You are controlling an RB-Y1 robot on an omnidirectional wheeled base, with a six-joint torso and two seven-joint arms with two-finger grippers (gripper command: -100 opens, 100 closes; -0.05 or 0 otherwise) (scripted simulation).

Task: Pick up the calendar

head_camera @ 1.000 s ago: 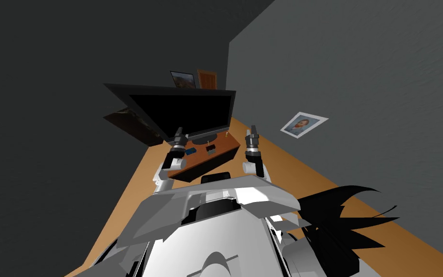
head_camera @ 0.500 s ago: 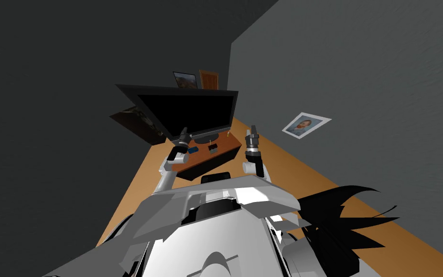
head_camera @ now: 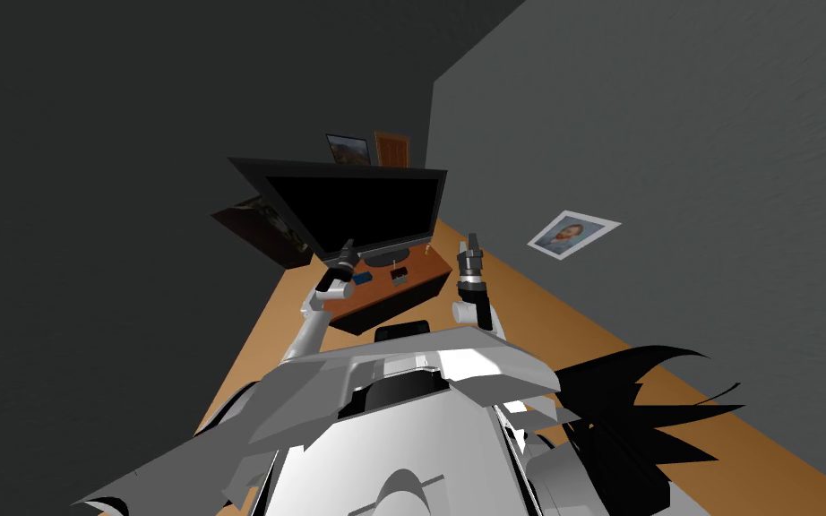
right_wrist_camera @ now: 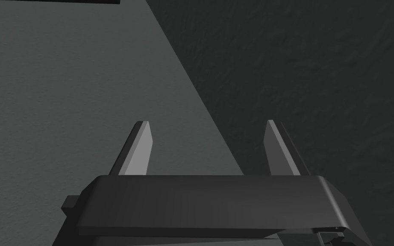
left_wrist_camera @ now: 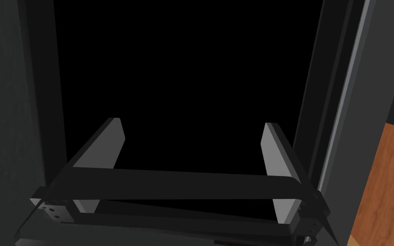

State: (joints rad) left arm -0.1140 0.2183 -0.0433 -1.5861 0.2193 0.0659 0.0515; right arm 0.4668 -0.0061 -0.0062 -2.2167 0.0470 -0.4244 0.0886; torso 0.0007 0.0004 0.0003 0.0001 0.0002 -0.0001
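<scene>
left jaws standing spread, facing black television (head_camera: 357, 208) above brown desk (head_camera: 417, 272) | right jaws standing spread, hovering beside desk

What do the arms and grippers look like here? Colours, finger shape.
Left arm and right arm: white and light grey links with dark joints and dark wrists. Left gripper and right gripper: each a dark grey box body carrying two thin, light grey, blade-like fingers with slanted tips.
</scene>
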